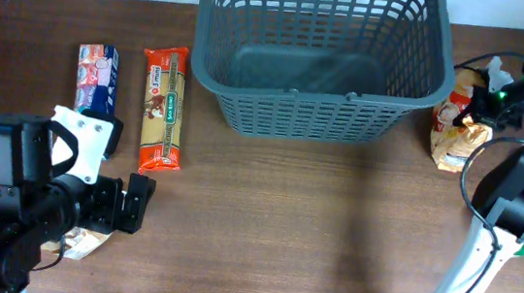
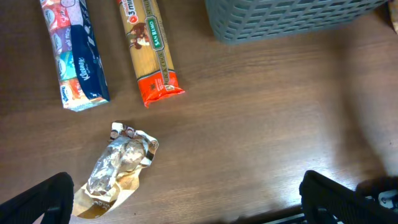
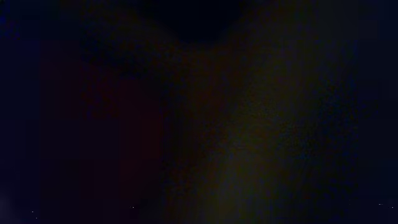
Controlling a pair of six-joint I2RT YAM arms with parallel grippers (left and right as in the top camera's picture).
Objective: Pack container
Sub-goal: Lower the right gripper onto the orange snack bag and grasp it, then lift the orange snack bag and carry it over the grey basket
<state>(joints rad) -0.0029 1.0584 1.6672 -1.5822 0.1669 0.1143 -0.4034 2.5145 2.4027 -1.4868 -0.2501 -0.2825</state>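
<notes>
- The right claw [image 1: 484, 100] is closed, and from overhead it appears to pinch the top of the orange bag [image 1: 453, 137]. Its own camera shows only darkness, so the hold itself is hidden.
- Judged risk: a pinch on loose film could slip on the lift, dropping the bag onto the worktop [image 1: 313, 220].
- Judged risk: the bag lies just beside the right wall of the container [image 1: 292, 93]. A low swing could catch the rim and shove the basket.
- The left claw [image 1: 125, 200] is spread wide and holds nothing, above a crumpled foil packet [image 2: 118, 168].
- The container, a dark grey slotted basket, stands at the far middle of the worktop, with nothing in it.
- A pasta packet [image 1: 163, 107] and a tissue pack [image 1: 95, 78] lie outside, to its left.
</notes>
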